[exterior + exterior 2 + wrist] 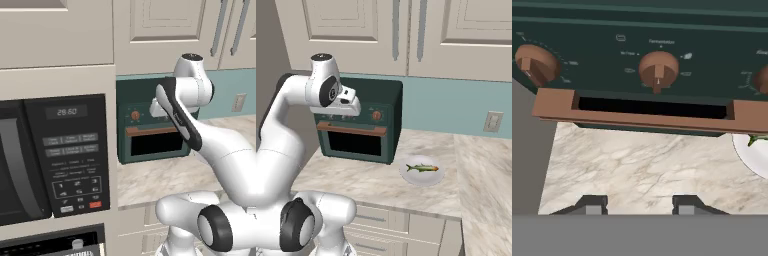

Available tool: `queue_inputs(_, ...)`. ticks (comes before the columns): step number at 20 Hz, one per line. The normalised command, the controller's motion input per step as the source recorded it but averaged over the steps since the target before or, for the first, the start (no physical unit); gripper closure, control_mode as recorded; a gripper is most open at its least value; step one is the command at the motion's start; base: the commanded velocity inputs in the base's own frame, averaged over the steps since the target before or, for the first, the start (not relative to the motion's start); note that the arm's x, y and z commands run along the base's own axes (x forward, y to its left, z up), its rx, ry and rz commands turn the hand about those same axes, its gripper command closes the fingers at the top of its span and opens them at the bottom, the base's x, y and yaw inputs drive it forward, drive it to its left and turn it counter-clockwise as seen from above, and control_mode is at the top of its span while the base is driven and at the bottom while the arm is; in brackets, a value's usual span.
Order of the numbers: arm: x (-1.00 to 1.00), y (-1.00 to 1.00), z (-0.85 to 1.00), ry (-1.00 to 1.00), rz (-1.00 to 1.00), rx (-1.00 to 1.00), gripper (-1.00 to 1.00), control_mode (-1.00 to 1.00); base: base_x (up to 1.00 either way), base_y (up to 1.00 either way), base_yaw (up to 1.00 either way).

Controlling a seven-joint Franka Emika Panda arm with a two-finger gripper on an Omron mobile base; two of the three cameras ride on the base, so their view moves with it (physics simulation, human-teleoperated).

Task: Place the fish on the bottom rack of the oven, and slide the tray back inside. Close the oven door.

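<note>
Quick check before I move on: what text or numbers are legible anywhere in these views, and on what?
"28:60", roughly: the microwave display.
Microwave keypad labels: too blurred to read.
Toaster oven knob markings: "Fermentation" above the middle knob, the rest too small to read.
Nothing else carries text.

Arm raised, tool [639,204] pointing down, fingers apart.
</note>
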Motion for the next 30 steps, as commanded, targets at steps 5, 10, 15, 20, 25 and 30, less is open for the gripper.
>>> queue_inputs(5,-0.1,-0.01,0.0,0.0,0.0,0.0,-1.0,-1.0,0.0,0.0,0.0)
queue_inputs(10,-0.73,-0.72,-0.04,-0.06,0.04,0.01,-1.0,-1.0,0.0,0.0,0.0)
queue_inputs(15,-0.66,-0.61,-0.05,0.0,-0.05,0.0,-1.0,-1.0,0.0,0.0,0.0)
queue_inputs(20,0.03,-0.29,-0.33,-0.03,-0.3,0.0,-1.0,-1.0,0.0,0.0,0.0)
queue_inputs(25,0.19,-0.32,-0.28,0.01,-0.26,0.01,-1.0,-1.0,0.0,0.0,0.0)
queue_inputs(30,0.02,-0.58,-0.29,0.09,-0.34,0.12,-1.0,-1.0,0.0,0.0,0.0)
